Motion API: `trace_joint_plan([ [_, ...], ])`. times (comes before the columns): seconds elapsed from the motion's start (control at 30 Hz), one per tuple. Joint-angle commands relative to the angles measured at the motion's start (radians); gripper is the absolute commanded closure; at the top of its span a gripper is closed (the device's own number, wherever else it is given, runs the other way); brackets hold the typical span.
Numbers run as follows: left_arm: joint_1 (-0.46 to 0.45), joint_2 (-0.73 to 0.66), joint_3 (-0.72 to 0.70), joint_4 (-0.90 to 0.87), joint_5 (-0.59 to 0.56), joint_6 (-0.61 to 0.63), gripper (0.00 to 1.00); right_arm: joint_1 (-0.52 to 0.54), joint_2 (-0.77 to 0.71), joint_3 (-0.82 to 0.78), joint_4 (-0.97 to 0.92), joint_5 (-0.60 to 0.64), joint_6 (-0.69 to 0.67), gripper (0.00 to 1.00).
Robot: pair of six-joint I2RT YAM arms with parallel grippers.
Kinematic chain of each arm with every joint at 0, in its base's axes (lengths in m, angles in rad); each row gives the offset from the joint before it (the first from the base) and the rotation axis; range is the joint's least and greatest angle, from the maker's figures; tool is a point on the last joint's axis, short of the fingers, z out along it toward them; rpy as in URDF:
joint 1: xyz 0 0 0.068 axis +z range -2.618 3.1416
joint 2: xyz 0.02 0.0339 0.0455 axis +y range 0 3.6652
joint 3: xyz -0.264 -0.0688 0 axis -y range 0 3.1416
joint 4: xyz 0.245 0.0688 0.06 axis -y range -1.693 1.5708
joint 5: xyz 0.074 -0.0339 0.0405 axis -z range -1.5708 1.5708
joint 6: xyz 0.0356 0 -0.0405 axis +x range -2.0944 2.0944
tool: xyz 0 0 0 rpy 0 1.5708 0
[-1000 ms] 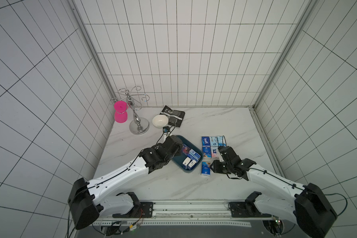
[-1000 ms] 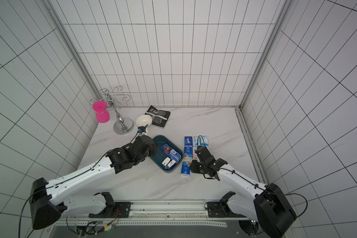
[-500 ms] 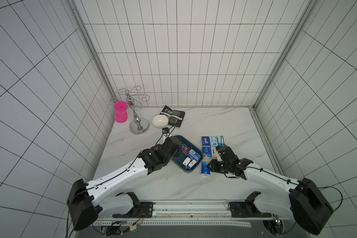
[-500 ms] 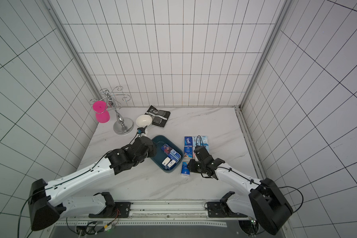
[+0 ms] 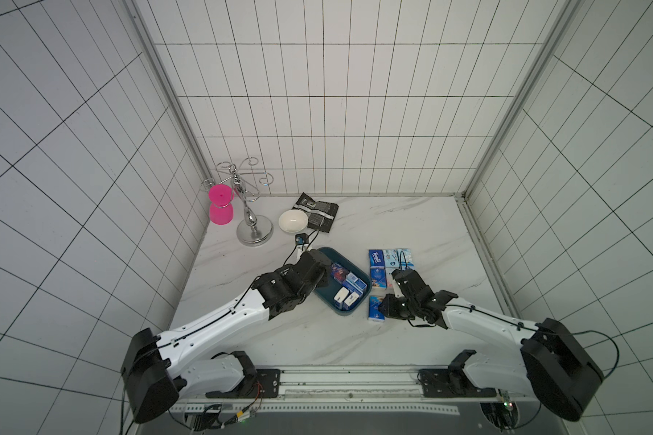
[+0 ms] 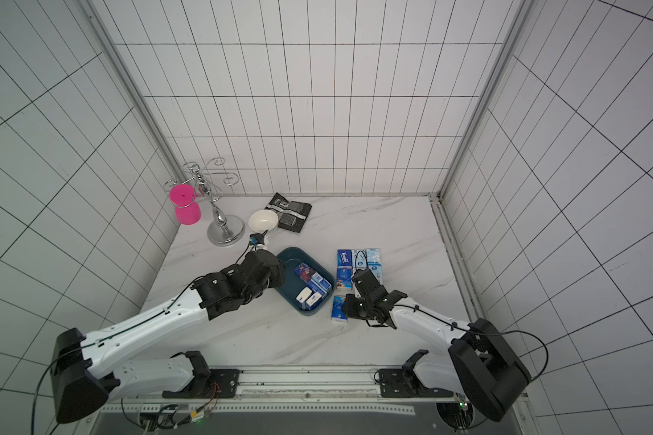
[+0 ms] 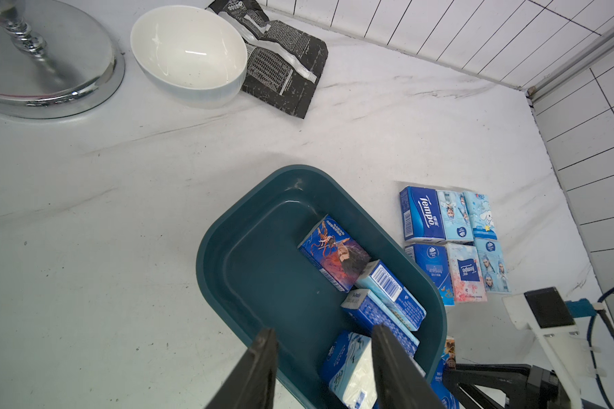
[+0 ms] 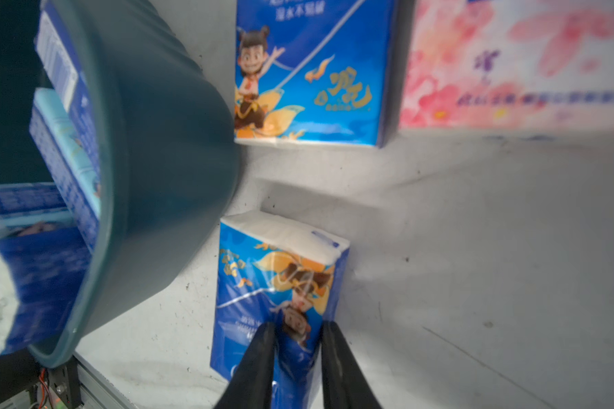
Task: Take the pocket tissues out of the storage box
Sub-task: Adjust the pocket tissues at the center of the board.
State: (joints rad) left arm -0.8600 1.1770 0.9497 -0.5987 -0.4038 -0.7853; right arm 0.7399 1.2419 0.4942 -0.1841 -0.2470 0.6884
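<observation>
The dark teal storage box lies mid-table with several pocket tissues inside. More packets lie in rows on the table to its right. My right gripper is shut on one blue cartoon-printed packet that rests on the table beside the box's near right corner. My left gripper is open at the box's left side. One finger is over the rim and the other over the packets inside, gripping nothing.
At the back left stand a white bowl, a black-and-silver pouch, a chrome stand and a pink cup. Tiled walls close in the table on three sides.
My right gripper has shifted slightly left toward the box and down and its jaws have closed on the blue packet beside the box. The left arm has not moved.
</observation>
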Motion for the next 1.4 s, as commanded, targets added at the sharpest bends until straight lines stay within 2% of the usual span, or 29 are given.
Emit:
trace_joint_plan([
  [0.0,0.010,-0.020,-0.014,0.028,-0.012,0.005,0.53,0.007,0.022,-0.017,-0.025,0.022,-0.013,0.81],
  [0.1,0.012,-0.017,-0.014,0.030,-0.007,0.009,0.54,0.007,0.014,-0.008,-0.062,0.054,-0.033,0.85],
  [0.37,0.027,-0.023,-0.015,0.034,0.000,0.013,0.54,-0.012,-0.001,0.038,-0.168,0.136,-0.096,0.86],
  [0.7,0.027,-0.034,-0.020,0.033,-0.003,0.010,0.54,-0.094,0.011,0.067,-0.184,0.111,-0.162,0.85],
  [1.0,0.030,-0.047,-0.035,0.030,-0.012,0.009,0.53,-0.094,0.067,0.104,-0.167,0.080,-0.191,0.84],
  [1.37,0.033,-0.051,-0.044,0.033,-0.012,0.008,0.53,-0.099,0.112,0.124,-0.140,0.112,-0.182,0.83],
])
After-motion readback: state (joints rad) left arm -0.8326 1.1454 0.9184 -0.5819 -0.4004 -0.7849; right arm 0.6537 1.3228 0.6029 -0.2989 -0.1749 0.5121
